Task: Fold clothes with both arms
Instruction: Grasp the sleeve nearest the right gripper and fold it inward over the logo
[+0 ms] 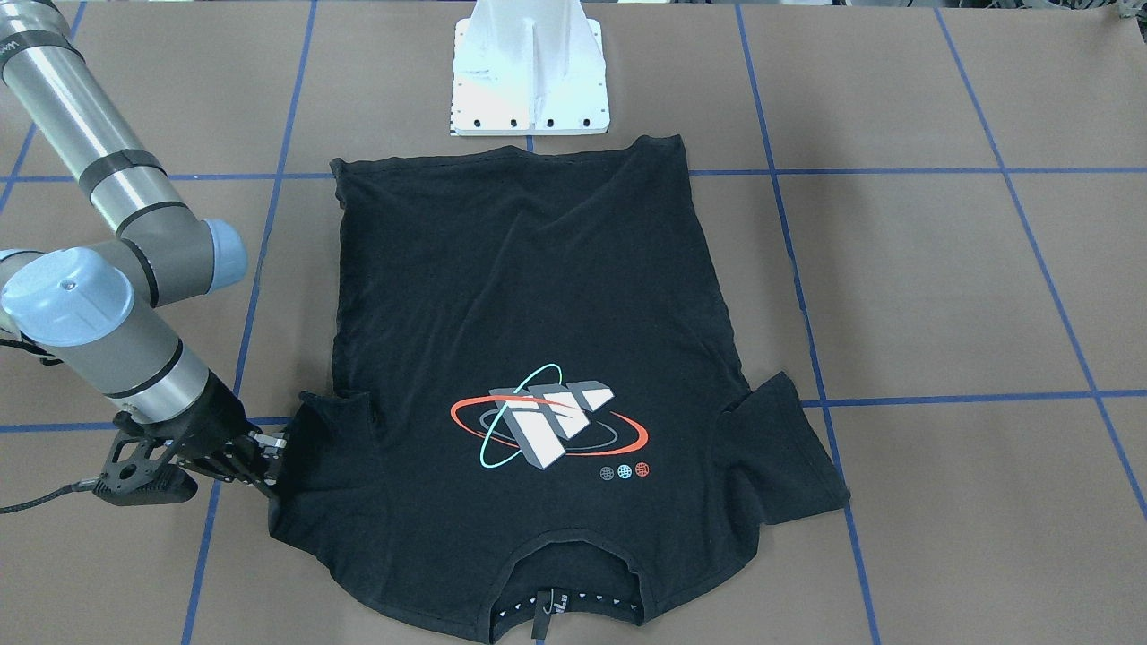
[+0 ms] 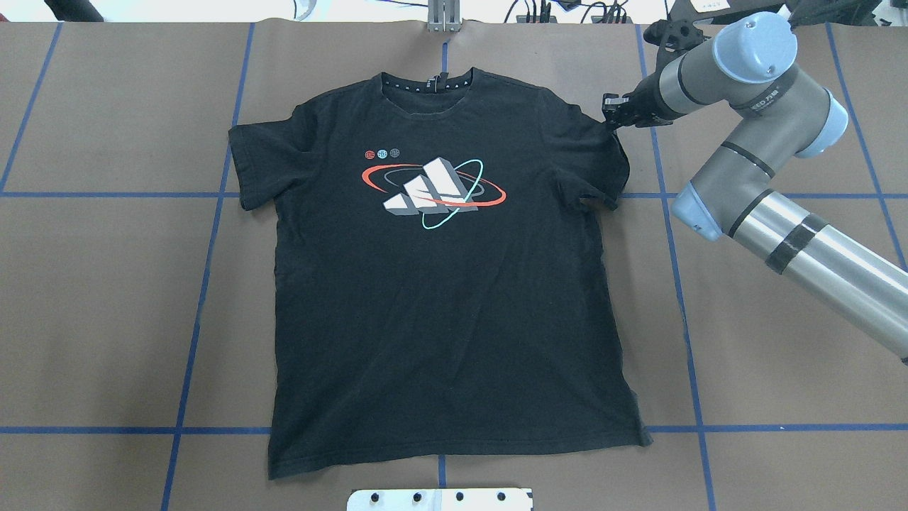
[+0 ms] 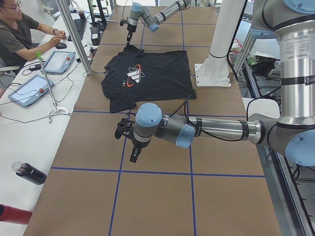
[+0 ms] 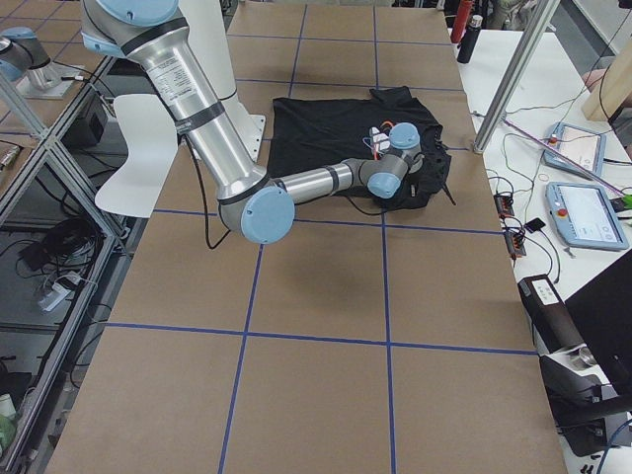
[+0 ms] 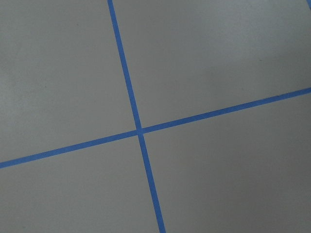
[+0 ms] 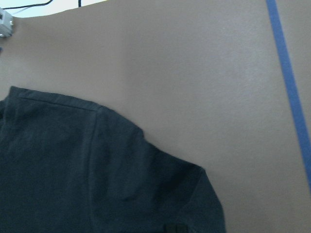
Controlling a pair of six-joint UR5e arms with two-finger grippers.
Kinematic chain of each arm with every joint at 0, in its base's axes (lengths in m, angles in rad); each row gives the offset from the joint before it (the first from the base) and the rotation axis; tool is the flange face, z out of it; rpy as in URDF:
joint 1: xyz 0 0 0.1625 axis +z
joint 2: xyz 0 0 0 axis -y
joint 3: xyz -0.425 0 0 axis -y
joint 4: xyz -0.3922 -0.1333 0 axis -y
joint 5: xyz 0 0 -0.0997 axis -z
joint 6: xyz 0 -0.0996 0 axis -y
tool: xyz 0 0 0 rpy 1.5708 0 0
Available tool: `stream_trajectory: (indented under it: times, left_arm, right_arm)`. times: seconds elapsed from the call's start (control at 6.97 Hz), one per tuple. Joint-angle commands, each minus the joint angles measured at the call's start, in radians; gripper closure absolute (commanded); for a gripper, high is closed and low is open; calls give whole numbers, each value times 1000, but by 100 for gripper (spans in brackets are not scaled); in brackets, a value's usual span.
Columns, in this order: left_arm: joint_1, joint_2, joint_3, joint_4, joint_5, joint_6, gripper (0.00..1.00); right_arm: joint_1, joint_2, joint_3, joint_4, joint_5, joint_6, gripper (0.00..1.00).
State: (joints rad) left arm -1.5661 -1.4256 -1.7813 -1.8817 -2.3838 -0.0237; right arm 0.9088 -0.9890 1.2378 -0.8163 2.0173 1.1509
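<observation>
Around the shirt: a white metal pedestal (image 1: 529, 81) stands just beside the hem, on the robot's side. A seated operator in a dark tee (image 3: 19, 34) and some grey tablets (image 3: 59, 61) are off on a side desk, well apart from the work area. Nothing lies on top of the shirt.

The brown paper-covered counter (image 2: 106, 319) is gridded with blue tape lines (image 5: 138, 131), and wide stretches of it show on both long sides of the shirt.

The black short-sleeved T-shirt (image 2: 440, 319) lies flat in the middle, front up, collar (image 2: 429, 84) pointing away from the robot. Its white-grey blocky logo with red and cyan ovals (image 2: 433, 191) is fully visible. The left sleeve (image 2: 248, 167) is spread out, while the right sleeve (image 2: 603, 170) is a bit rumpled.

The right end effector (image 2: 611, 112) sits low, right at the shoulder edge of that rumpled sleeve. It's shut, pinching cloth. The left end effector (image 3: 134, 153) hangs over bare counter well apart from the shirt, and honestly I can't tell its state
</observation>
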Motion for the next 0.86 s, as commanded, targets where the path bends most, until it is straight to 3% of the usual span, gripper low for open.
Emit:
stream_trajectory:
  times: [0.0,0.14,0.72]
  left_arm:
    - [0,1,-6,-1,0,-1,0]
    - [0,1,-7,-2,0,-1,0]
    - [1,-1,-7,-2,0,-1,0]
  right_arm:
    - [-100,94,23,-51,-20,161,100]
    - [-129,137,22,-111,-67,161,100]
    - [-157,197,-63,-116,-136,161,100]
